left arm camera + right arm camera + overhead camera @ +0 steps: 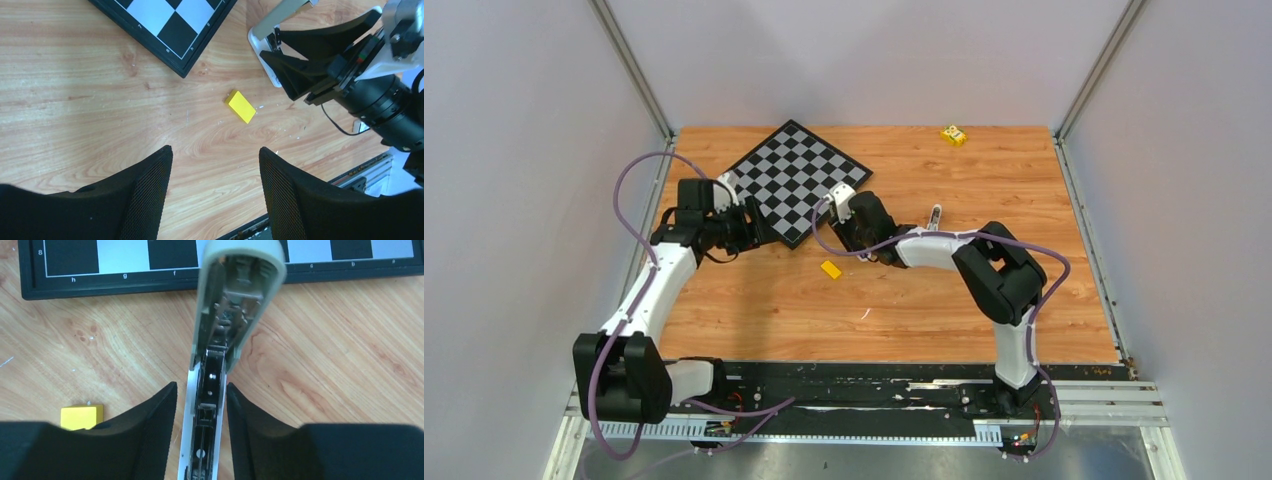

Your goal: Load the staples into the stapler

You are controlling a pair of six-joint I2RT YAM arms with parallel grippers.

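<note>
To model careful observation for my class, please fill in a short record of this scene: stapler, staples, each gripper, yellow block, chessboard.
stapler: lid raised, inner tray exposed, lying between the right gripper's fingers
staples: none clearly visible
right gripper: fingers flank the stapler's tray; grip unclear
left gripper: open, empty, over the table
yellow block: lying flat on the table, clear of both grippers
chessboard: far left part of the table, beside the left gripper

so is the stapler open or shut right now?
Open: the stapler has its top swung up off the metal tray, channel exposed.
</note>
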